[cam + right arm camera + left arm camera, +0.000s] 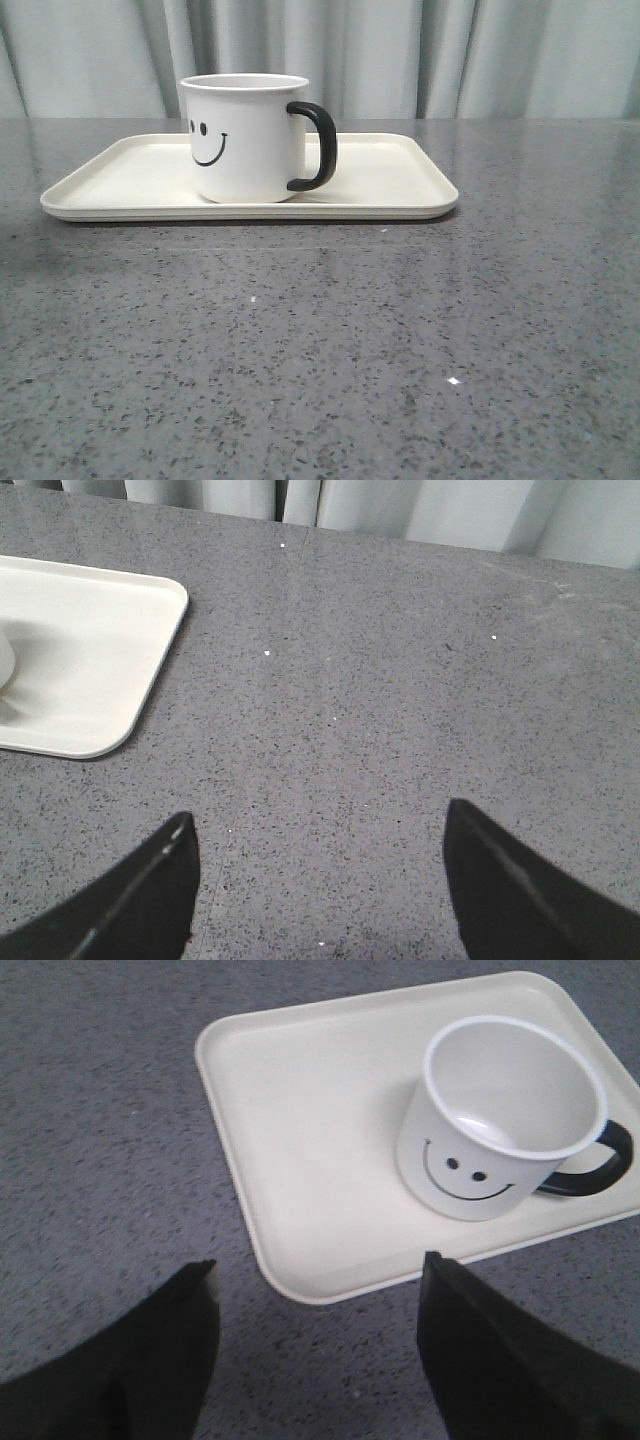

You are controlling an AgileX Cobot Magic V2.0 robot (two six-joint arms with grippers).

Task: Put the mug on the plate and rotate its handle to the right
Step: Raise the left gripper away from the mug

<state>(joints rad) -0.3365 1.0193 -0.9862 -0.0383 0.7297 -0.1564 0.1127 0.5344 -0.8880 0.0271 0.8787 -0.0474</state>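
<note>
The white mug (245,137) with the black smiley face stands upright on the cream plate (390,180), left of its middle. Its black handle (317,146) points to the right. In the left wrist view the mug (505,1120), its handle (600,1165) and the plate (310,1130) show beyond my left gripper (320,1270), which is open and empty over the table, short of the plate's edge. My right gripper (318,820) is open and empty over bare table, to the right of the plate's corner (90,650). Neither gripper shows in the front view.
The grey speckled table (320,350) stretches in front of the plate. Pale curtains (450,50) hang behind the table's far edge.
</note>
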